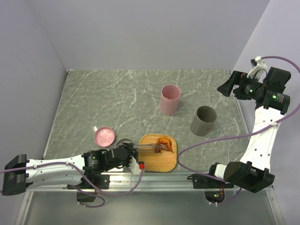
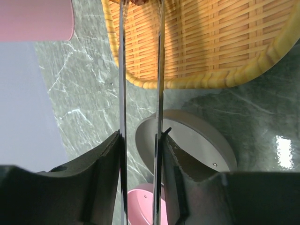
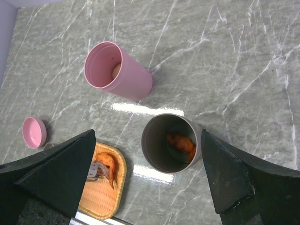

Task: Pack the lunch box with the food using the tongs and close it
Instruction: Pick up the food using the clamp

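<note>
The left hand (image 2: pixel 140 164), partly closed, clamps both arms of the long slim silver metal tongs (image 2: pixel 160 70). They look stiff and springy, so they probably need steady pressure. Their tips reach a brown-orange toy food piece (image 1: pixel 164 142), likely light and slippery, on the square woven orange-yellow tray (image 1: pixel 150 164) at the worktop's near edge. The right hand (image 1: pixel 226 86) gapes wide and holds nothing.

2 cups (image 1: pixel 169 99), 2 dishes (image 1: pixel 104 136), 1 tray (image 1: pixel 159 168), 1 tongs (image 1: pixel 149 148), 3+ food pcs (image 3: pixel 180 143).
</note>
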Motion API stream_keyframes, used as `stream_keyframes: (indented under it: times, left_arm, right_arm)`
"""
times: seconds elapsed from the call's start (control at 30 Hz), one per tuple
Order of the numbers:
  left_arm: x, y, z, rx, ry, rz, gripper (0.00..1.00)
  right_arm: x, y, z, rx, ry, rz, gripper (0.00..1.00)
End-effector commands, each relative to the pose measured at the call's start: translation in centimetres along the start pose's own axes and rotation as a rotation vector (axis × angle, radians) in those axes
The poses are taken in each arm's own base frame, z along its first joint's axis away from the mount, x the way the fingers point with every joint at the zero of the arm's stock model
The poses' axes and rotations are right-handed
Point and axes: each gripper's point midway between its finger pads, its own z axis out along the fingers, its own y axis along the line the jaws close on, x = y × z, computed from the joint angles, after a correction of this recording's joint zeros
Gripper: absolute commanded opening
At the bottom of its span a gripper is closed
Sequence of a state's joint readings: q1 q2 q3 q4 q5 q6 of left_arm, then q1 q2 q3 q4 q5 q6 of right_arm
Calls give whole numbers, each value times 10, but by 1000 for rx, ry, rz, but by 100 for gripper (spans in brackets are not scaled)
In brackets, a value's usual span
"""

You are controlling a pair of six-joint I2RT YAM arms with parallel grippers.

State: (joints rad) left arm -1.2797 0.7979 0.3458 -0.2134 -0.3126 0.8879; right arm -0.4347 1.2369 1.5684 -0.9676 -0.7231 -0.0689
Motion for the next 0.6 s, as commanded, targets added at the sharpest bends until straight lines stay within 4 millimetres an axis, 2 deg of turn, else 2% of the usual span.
stream_keyframes:
  times: [0.0, 0.2, 0.3, 0.57]
  left_arm:
    - [-5, 15, 0, -70, -14, 5, 42]
    - [-14, 26, -3, -91, -35, -10, 34]
    - [-22, 30, -5, -74, -57, -20, 26]
    - [-37, 25, -17, 8, -137, -21, 14]
  right_arm:
    - [0, 3, -4, 6, -5, -21, 100]
    - [-2, 4, -5, 1, -11, -22, 100]
    - [-2, 4, -5, 3, -12, -21, 100]
    - [-1, 4, -5, 4, -12, -24, 100]
